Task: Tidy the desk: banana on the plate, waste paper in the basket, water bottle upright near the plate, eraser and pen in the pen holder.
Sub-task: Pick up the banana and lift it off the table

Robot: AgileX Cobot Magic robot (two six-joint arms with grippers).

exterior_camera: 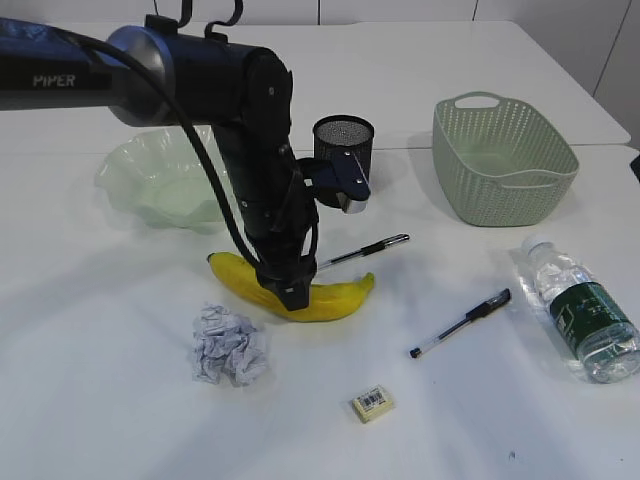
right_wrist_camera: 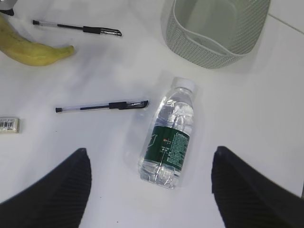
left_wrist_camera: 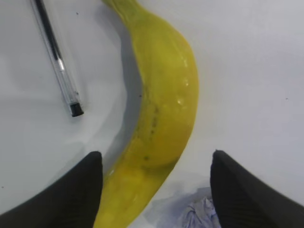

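exterior view: left tool (exterior_camera: 290, 292) down at the middle of the banana (exterior_camera: 335, 298), which lies on the white tabletop (exterior_camera: 120, 400) between plate (exterior_camera: 140, 175) and crumpled paper (exterior_camera: 228, 345).

left wrist view: banana (left_wrist_camera: 164, 118) between spread fingers (left_wrist_camera: 71, 190), not clamped; ripe yellow, curved, faintly speckled; pen (left_wrist_camera: 57, 59) alongside.

right wrist view: right tool (right_wrist_camera: 149, 190) agape above the lying water bottle (right_wrist_camera: 170, 135); nothing held.

Along the top of the exterior view, a pale wall (exterior_camera: 400, 8) of flat panels, split by thin upright seams. At the far right edge, cut off by the frame, a small dark object (exterior_camera: 635, 166), too little visible to identify. Near the bottom edge, right of centre, a tiny dark speck (exterior_camera: 512, 455).
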